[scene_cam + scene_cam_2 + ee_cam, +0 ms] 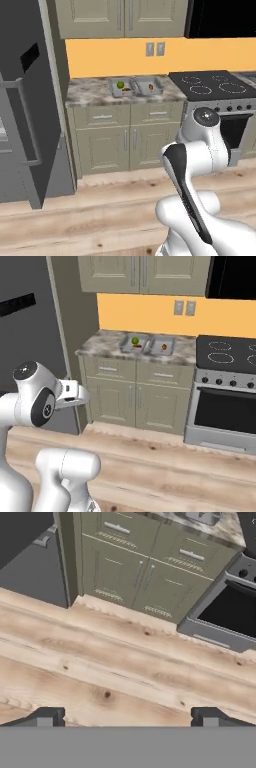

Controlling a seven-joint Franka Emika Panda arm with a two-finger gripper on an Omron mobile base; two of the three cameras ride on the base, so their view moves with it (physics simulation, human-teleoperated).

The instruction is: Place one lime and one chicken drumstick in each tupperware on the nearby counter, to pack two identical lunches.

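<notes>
Jaws (127, 717) wide open, empty, over floor. Left tupperware (121, 87) has lime (120, 84); right tupperware (150, 86) prob. lacks one. Next: fetch lime.

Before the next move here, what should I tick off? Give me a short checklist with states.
1. Hand open, nothing between its fingers: ok.
2. Both tupperware on the counter: ok.
3. Left tupperware holds a lime plus a brown piece: ok.
4. Right tupperware holds a brown piece but no lime: not ok.
5. Spare lime located: cannot tell.
6. Hand near the trays: not ok, it points at the wooden floor.
</notes>
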